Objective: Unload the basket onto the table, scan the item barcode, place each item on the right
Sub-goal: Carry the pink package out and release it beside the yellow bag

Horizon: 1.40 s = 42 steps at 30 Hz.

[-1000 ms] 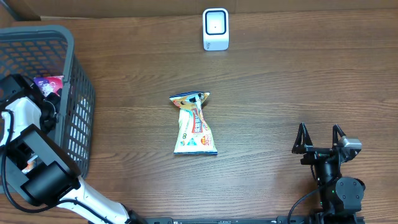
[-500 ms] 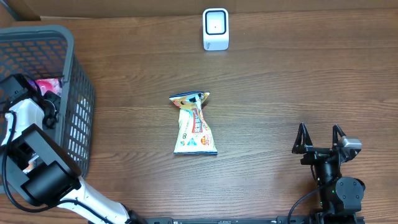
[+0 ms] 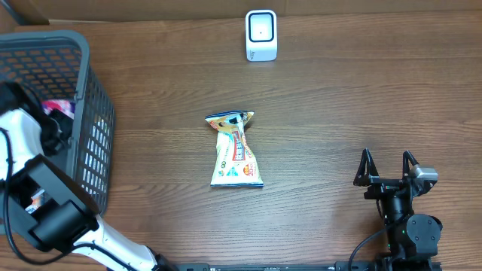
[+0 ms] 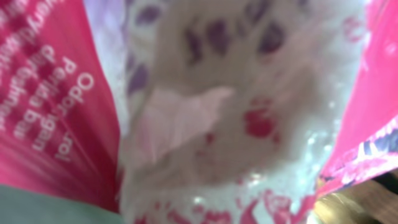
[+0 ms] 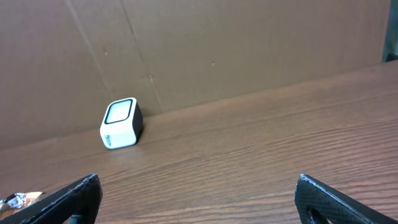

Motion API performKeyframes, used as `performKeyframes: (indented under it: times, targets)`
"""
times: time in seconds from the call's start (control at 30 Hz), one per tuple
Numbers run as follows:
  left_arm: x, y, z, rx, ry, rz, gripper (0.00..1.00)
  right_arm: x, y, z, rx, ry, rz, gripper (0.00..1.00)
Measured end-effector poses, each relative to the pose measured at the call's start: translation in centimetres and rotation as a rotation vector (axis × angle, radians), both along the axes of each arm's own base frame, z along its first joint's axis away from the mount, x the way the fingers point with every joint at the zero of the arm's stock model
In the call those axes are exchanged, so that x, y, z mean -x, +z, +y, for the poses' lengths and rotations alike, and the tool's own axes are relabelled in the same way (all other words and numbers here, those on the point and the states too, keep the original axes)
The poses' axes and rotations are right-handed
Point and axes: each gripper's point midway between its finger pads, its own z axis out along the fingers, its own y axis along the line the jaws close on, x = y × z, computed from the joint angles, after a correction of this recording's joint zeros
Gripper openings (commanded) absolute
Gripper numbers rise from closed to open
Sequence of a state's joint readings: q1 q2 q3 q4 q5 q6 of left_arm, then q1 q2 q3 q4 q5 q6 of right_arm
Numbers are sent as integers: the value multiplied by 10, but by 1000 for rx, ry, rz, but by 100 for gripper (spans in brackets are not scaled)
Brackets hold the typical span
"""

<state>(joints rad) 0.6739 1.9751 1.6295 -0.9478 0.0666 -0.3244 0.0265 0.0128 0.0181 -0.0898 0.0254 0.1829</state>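
Premises: a robot test bench laid out as a shop checkout. Evidence: a small white barcode scanner (image 3: 261, 35) stands on a brown wooden table (image 3: 361, 98). A grey mesh shopping basket (image 3: 94, 150) holds packaged goods. A snack packet (image 3: 235, 150) lies mid-table. A plain cardboard wall (image 5: 249, 43) stands behind. The left arm (image 3: 45, 211) and right arm (image 3: 412, 226) are mounted at the near edge

A brown wood-grain table (image 3: 339, 98) carries a white scanner (image 3: 261, 35) upright at 12 o'clock, a snack bag (image 3: 235, 149) lying flat near the centre, and a dark mesh basket (image 3: 94, 143) at 9 o'clock, well apart from both.
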Motion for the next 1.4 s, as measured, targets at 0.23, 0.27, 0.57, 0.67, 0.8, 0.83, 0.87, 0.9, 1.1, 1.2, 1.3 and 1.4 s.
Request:
performKeyframes:
  times: [0.23,0.27,0.57,0.67,0.8,0.83,0.87,0.9,1.1,1.2,1.3,1.4]
  targets:
    - [-11,218,-23,-142,-82,-379,4,0,0,0,0,0,0,100]
    - [-6,256,-37,-167,-116,-466,4,0,0,0,0,0,0,100]
    - [50,385,-282,-186,-904,-825,4,0,0,0,0,0,-1,100]
    - [40,355,-346,-156,-1129,-769,4,0,0,0,0,0,0,100]
    - [-4,272,-421,-175,-1300,-634,4,0,0,0,0,0,-1,100]
    - [-13,239,-438,-184,-1321,-581,4,0,0,0,0,0,0,100]
    - [-20,207,-452,-190,-1340,-529,4,0,0,0,0,0,0,100]
    - [-23,170,-464,-191,-1358,-469,4,0,0,0,0,0,-1,100]
    - [-11,0,-488,-176,-1371,-179,4,0,0,0,0,0,0,100]
    - [-1,-42,-489,-175,-1370,-83,17,0,0,0,0,0,0,100]
    - [5,-49,-490,-170,-1366,-45,100,0,0,0,0,0,0,100]
    - [1,-20,-491,-182,-1358,-60,100,0,0,0,0,0,0,100]
